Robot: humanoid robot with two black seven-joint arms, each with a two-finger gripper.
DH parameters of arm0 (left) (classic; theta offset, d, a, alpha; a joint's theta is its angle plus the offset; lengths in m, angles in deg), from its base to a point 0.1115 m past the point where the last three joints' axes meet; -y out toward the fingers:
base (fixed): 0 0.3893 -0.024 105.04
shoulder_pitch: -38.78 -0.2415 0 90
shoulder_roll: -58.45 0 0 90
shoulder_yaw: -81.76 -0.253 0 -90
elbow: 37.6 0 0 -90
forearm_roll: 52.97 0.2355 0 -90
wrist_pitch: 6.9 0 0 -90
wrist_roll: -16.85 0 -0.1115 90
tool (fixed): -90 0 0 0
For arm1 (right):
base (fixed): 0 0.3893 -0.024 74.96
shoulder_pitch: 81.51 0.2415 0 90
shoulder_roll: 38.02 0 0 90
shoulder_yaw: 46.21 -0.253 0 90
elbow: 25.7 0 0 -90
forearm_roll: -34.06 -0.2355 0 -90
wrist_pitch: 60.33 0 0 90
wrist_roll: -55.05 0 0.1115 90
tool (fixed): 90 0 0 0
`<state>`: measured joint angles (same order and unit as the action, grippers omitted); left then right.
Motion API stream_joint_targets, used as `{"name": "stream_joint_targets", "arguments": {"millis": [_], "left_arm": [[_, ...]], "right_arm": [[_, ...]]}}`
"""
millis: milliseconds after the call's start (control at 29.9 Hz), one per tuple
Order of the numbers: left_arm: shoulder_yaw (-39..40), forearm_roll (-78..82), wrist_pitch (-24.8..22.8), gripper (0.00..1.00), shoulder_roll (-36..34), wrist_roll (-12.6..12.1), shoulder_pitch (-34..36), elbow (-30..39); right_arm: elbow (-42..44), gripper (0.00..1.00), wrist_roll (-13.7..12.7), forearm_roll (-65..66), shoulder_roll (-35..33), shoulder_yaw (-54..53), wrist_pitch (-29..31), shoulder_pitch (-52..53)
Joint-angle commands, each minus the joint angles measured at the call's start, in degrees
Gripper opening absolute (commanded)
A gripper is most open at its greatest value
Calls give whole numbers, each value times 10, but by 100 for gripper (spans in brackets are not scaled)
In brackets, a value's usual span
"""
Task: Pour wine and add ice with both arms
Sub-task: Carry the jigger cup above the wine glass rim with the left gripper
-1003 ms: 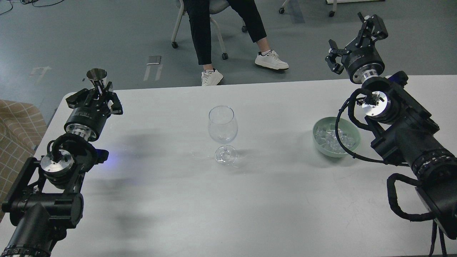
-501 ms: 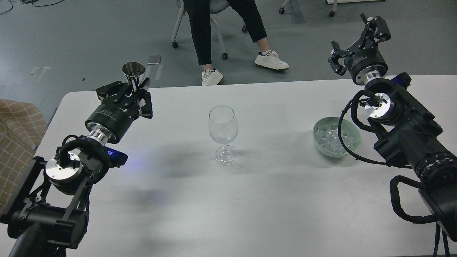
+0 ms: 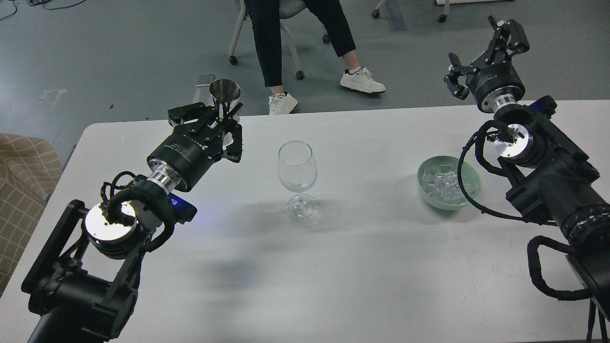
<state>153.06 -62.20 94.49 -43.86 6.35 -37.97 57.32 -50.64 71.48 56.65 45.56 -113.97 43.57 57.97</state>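
Observation:
A clear wine glass point(image 3: 297, 177) stands upright at the middle of the white table point(image 3: 333, 267). My left gripper point(image 3: 224, 116) is shut on a small steel measuring cup point(image 3: 224, 92), held upright above the table to the left of the glass. Any wine in the cup is hidden. A pale green bowl point(image 3: 448, 182) to the right of the glass holds a heap of clear ice cubes point(image 3: 443, 181). My right gripper point(image 3: 486, 55) is open and empty, raised beyond the table's far right edge, behind the bowl.
A seated person's legs and white shoes point(image 3: 362, 80) and a wheeled chair point(image 3: 267, 28) are on the floor beyond the table's far edge. A tan checked cloth point(image 3: 21, 176) lies off the table's left side.
My left arm has swung right toward the wine glass, carrying the steel cup with it. My right gripper has drifted slightly to the right and stays open.

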Motion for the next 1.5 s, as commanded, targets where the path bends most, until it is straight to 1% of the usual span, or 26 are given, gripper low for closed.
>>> {"name": "stream_joint_targets", "arguments": {"millis": [0, 134, 201, 368, 501, 669, 836, 1003, 1136, 1237, 1370, 1471], "left_arm": [[-19, 41, 1, 16, 15, 0, -1, 0], [-36, 80, 2, 16, 36, -6, 1, 0], [-40, 86, 2, 16, 37, -10, 5, 0], [-43, 112, 2, 16, 37, -12, 18, -2], [-47, 162, -2, 17, 31, -25, 30, -13], [-47, 178, -3, 17, 28, -37, 32, -13], [-52, 212, -4, 17, 26, -40, 39, -14], [-56, 248, -3, 17, 27, -49, 38, -16], [-56, 256, -3, 17, 26, -49, 39, -18], [-56, 292, -3, 17, 26, -50, 37, -19], [-56, 331, -3, 17, 27, -61, 40, -20], [-56, 342, -3, 17, 26, -62, 48, -20]], "right_arm": [[-1, 100, 0, 0, -1, 0, 1, -3], [-6, 100, 0, -2, -1, 0, 0, -5], [-9, 100, 0, 0, -1, 0, 0, -5], [-9, 100, 0, -2, -1, 0, 0, -5], [-9, 100, 0, -2, -1, 0, 0, -6], [-9, 100, 0, 0, -1, 0, 0, -6], [-9, 100, 0, -2, -1, 0, 0, -6], [-9, 100, 0, 0, -2, 0, 0, -5], [-9, 100, 0, -2, -2, 0, 0, -6], [-10, 100, 0, -2, -4, 0, 1, -7], [-13, 100, 0, 0, -5, 0, 1, -11], [-17, 100, 0, -2, -4, 0, 1, -12]]}}
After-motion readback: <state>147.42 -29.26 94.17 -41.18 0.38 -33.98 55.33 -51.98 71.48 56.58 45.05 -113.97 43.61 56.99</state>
